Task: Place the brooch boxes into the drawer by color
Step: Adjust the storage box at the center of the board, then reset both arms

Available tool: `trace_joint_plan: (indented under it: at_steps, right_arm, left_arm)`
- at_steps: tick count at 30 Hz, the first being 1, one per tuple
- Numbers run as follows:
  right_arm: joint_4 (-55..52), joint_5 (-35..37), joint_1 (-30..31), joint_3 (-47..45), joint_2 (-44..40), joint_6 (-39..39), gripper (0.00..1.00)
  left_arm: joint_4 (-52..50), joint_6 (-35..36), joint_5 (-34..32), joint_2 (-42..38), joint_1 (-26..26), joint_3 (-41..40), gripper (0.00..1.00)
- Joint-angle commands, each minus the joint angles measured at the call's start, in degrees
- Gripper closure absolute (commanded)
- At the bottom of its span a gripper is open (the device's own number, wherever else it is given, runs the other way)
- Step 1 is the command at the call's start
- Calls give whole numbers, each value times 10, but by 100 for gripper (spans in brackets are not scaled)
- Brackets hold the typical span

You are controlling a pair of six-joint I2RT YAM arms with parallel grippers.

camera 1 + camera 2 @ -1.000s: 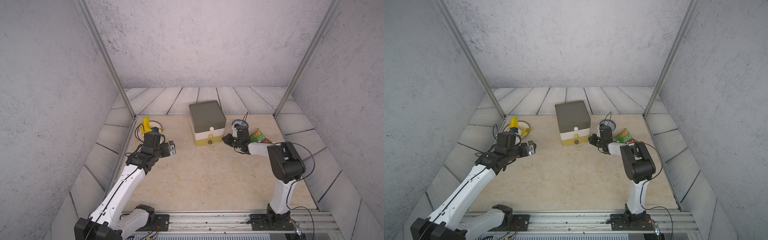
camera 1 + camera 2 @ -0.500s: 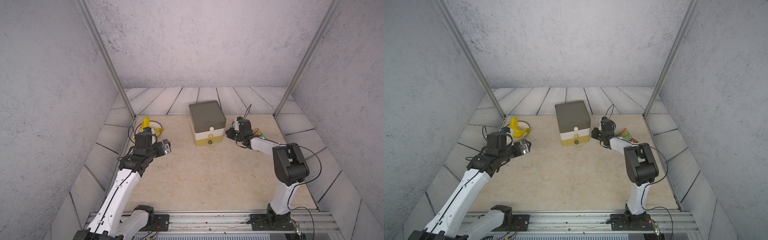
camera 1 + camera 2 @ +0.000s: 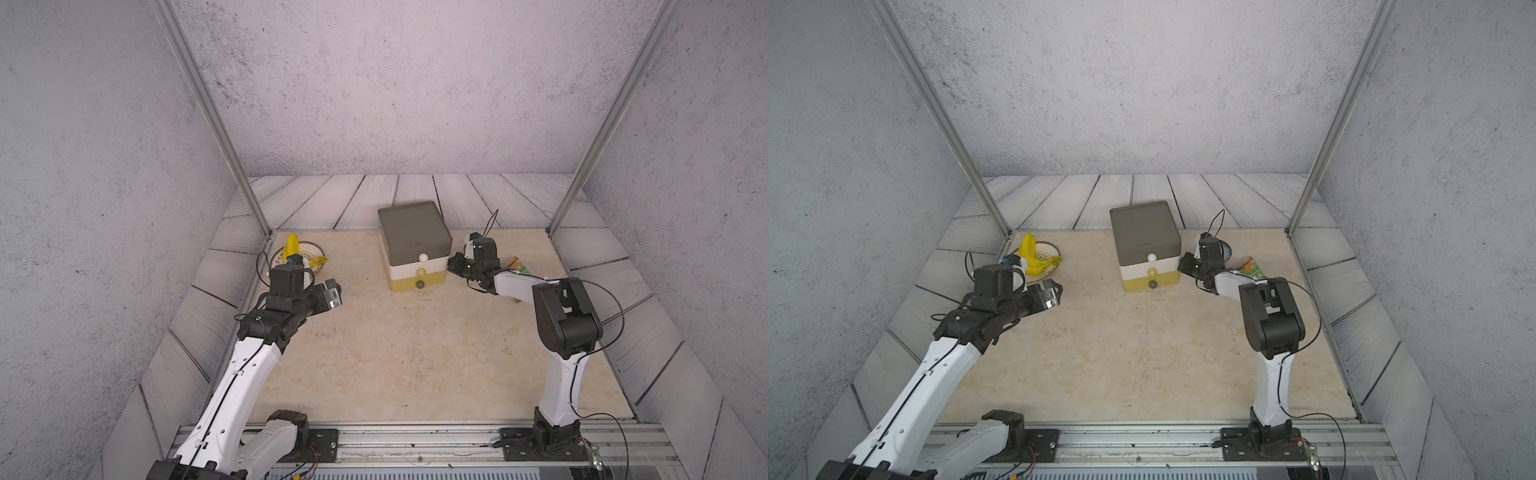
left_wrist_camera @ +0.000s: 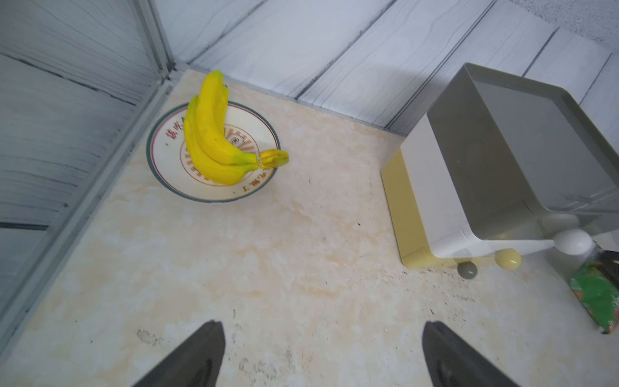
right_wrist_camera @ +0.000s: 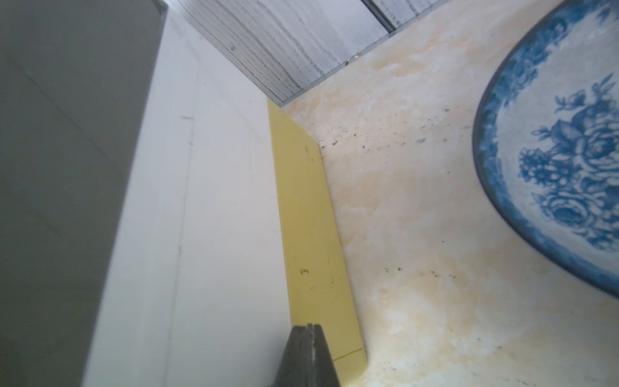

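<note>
Plate with fruit: one plate [image 4: 167,181] at the far left corner of the table [image 3: 395,353], carrying one bunch of bananas [image 4: 207,134].
Left pincer: the left pincer [image 3: 331,292] hovers over bare table with its jaws spread wide, holding nothing. The drawer lies off to its right, well apart.
Drawer: one drawer [image 3: 415,237], mid-table toward the back, with three tiers, all pushed in. The white knob [image 3: 423,257], pale-yellow knob [image 3: 421,272] and grey knob [image 3: 420,284] face the robot's base, so the tiers would likely slide out that way.
Right pincer: the right pincer [image 5: 306,331] has its jaws pressed together on nothing. It sits low, just beside the drawer's right side wall by the yellow tier. Whether it touches cannot be told.
Nearer arm: the right, clearly, though it sits at the side, not the knob face.
Blue-patterned plate: one blue-patterned plate [image 5: 512,110], right of that pincer, bare where seen.
Green packet: one green packet [image 3: 1252,267], further right.
Brooch boxes: none of any color in any view. Whether they lie inside the shut tiers cannot be told.
</note>
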Motion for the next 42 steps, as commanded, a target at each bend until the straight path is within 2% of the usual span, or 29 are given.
trace_joint_plan:
  at_steps: [1, 10, 14, 17, 22, 28, 31, 35, 40, 42]
  right_arm:
    - [29, -40, 18, -12, -11, 18, 97]
    - [29, -52, 22, -21, -24, 8, 94]
    - [-1, -6, 19, -42, -61, -15, 70]
    - [-54, 50, 16, -64, -120, -58, 43]
    - [-145, 166, 12, -104, -245, -131, 30]
    - [-217, 263, -5, -122, -371, -222, 21]
    - [-246, 293, -37, -125, -411, -241, 16]
    - [-262, 318, -102, -138, -435, -238, 5]
    - [-212, 319, -170, -184, -428, -237, 2]
    - [-169, 331, -176, -214, -416, -265, 2]
  left_arm:
    - [3, 7, -5, -6, 6, -8, 2]
    - [7, 9, -18, -16, 8, -11, 2]
    - [30, 14, -28, -10, 10, -12, 2]
    - [67, 31, -55, 2, 13, -10, 2]
    - [143, 66, -118, 28, 16, -28, 2]
    - [308, 159, -228, 51, 19, -127, 2]
    - [374, 201, -265, 76, 40, -172, 2]
    - [478, 184, -220, 127, 95, -237, 2]
    - [599, 194, -180, 212, 115, -267, 2]
    - [599, 195, -167, 226, 118, -255, 2]
